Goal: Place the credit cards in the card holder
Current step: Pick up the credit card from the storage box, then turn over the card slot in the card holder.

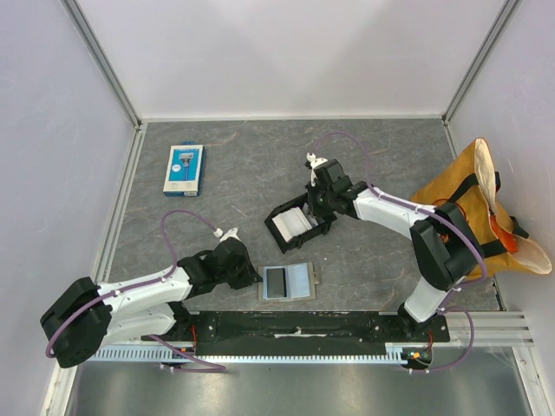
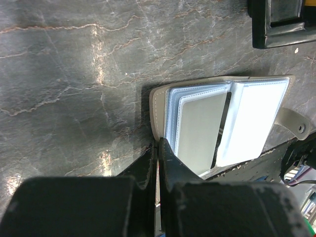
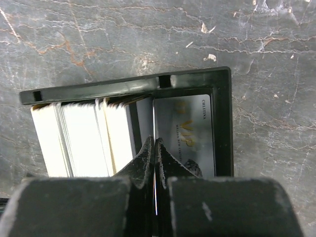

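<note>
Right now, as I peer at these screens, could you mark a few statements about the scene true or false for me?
1. The card holder lies open on the table. True.
2. The black tray is empty. False: it holds a row of white credit cards and a grey VIP card.
3. The left gripper sits at the card holder's edge. True.
4. The blue-and-white retail pack is inside the orange bag. False: it lies on the table's far left; the bag sits at the right.
5. The right gripper is spread wide. False: it is closed, seemingly on a thin pale card, over the tray.
</note>
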Robot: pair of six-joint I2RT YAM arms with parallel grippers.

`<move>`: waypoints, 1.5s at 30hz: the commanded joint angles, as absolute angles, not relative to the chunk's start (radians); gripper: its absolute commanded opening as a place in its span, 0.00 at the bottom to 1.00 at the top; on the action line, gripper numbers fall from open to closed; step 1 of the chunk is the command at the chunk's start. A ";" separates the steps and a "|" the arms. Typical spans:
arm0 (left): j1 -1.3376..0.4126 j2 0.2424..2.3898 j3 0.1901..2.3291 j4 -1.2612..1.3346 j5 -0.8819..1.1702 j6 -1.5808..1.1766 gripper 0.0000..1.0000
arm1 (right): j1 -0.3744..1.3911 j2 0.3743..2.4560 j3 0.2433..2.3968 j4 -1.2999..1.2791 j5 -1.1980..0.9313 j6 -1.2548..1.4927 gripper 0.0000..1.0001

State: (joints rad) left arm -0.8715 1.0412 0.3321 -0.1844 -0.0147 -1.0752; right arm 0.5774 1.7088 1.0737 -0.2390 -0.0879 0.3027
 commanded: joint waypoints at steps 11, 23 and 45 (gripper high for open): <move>-0.867 1.051 0.364 -0.164 -0.005 -1.032 0.02 | 0.673 1.523 1.180 -0.347 0.202 0.244 0.00; -0.867 1.057 0.371 -0.169 -0.005 -1.037 0.02 | 0.900 1.555 1.265 -0.520 0.889 0.566 0.00; -0.867 1.043 0.377 -0.175 0.037 -1.035 0.02 | 0.963 1.261 1.050 -0.828 0.841 0.891 0.00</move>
State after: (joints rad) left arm -0.8707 1.0538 0.3470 -0.1844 0.0124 -1.0679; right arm 0.9646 1.3323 1.1473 -0.7616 0.9234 0.7803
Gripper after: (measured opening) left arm 0.022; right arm 0.007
